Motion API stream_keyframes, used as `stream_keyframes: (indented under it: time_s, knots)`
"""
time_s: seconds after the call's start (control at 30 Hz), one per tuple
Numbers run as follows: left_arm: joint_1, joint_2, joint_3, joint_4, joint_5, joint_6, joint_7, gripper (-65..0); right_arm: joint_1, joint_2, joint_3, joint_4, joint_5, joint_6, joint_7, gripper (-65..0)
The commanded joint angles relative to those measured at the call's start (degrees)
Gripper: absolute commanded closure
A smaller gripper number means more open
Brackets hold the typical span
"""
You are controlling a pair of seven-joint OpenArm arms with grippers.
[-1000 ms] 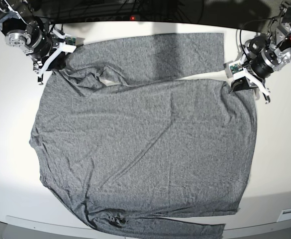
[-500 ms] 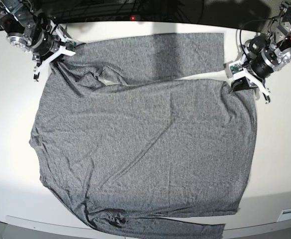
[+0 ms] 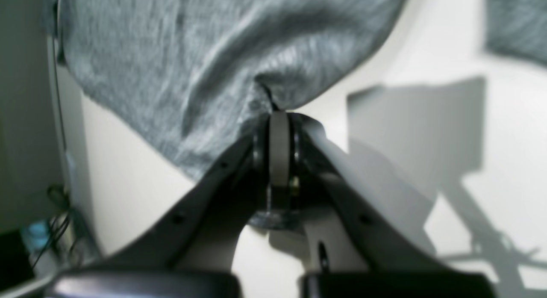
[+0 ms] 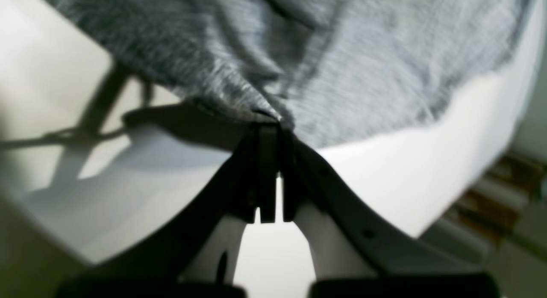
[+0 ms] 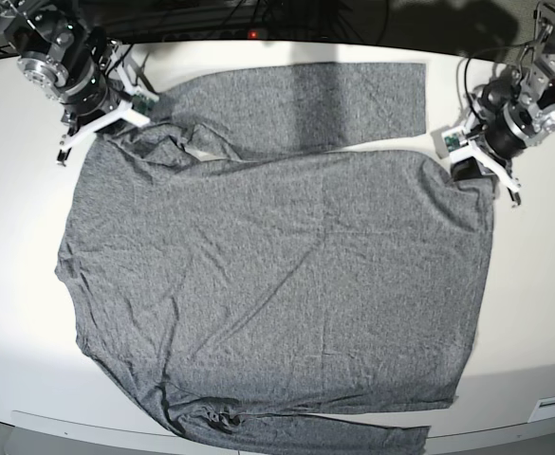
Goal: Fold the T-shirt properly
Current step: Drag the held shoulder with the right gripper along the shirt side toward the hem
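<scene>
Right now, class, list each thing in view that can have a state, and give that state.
Heather-grey long-sleeved knit T-shirt: spread flat, far sleeve folded across the top, two far corners pinched.
Left gripper: shut on the T-shirt.
Right gripper: shut on the T-shirt.
White table: carries the T-shirt.

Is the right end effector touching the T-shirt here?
Touching. The right wrist view shows the right end effector shut, with a pinch of the T-shirt bunched between its tips.

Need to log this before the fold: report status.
Left gripper and right gripper: jaws shut on T-shirt corners. Shirt spread on the white table. Nothing in the way.
</scene>
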Motion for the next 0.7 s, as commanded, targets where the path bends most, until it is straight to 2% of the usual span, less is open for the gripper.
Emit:
stream_keyframes:
  time_s: [0.0,0.2,0.33,0.43,0.67]
  knots:
    - [-0.66,-1.01,-0.15,0.13,-0.81,-0.68,1.09,0.0,0.94,-0.42,0.44,0.79,-0.24,-0.66,0.39,0.0]
    - [-2.21,-1.01,-0.15,0.13,-3.80,-0.68,3.02,0.0,5.70,-7.87,0.44,0.79,0.17,-0.70,0.37,0.0]
    - [-4.07,-1.01,-0.15,0.11,-3.82,-0.68,7.91,0.0,8.46,-10.05,0.44,0.50,0.48,-2.84,0.39,0.0]
    - [-6.14,-1.01,-0.15,0.11,-3.82,-0.68,9.66,0.0,10.75,-11.08,0.50,-0.94,3.54,-3.23,0.59,0.0]
    - [-10.45,-1.01,-0.13,0.11,-7.72,-0.70,10.03,0.0,17.90,-19.19,0.55,-9.92,4.44,-3.21,2.08,0.0]
